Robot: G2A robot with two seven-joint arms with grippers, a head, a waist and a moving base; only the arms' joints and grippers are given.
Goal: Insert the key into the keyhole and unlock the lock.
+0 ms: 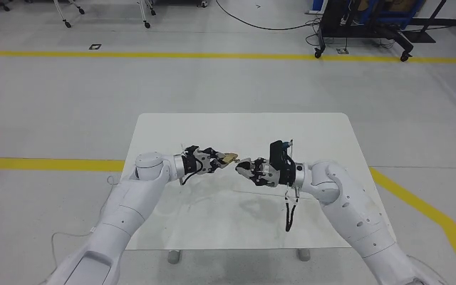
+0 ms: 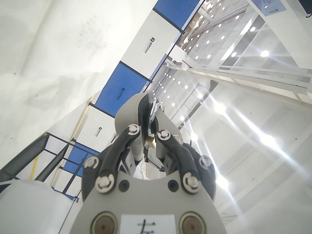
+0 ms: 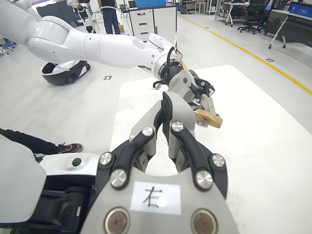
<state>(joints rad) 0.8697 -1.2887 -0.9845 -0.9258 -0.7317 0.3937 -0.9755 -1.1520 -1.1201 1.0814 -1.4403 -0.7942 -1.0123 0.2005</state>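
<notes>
A brass padlock (image 1: 229, 157) is held above the middle of the white table (image 1: 171, 135) by my left gripper (image 1: 219, 157). In the left wrist view that gripper (image 2: 152, 108) is shut on the lock's silver shackle (image 2: 156, 109), with the brass body (image 2: 150, 144) down between the fingers. From the right wrist view the padlock (image 3: 210, 120) shows the round silver head of the key sticking out of it. My right gripper (image 3: 165, 105) is shut just short of the key's head, slightly to its side. No key shows between its dark pads (image 3: 160, 120). From above, the right gripper (image 1: 243, 168) nearly touches the lock.
A black strap (image 1: 288, 214) hangs from the right forearm over the table's near side. The tabletop around both arms is bare. A yellow floor line (image 1: 57, 164) runs past the table. A drawer cabinet (image 3: 151, 23) and office chairs (image 3: 256, 8) stand far off.
</notes>
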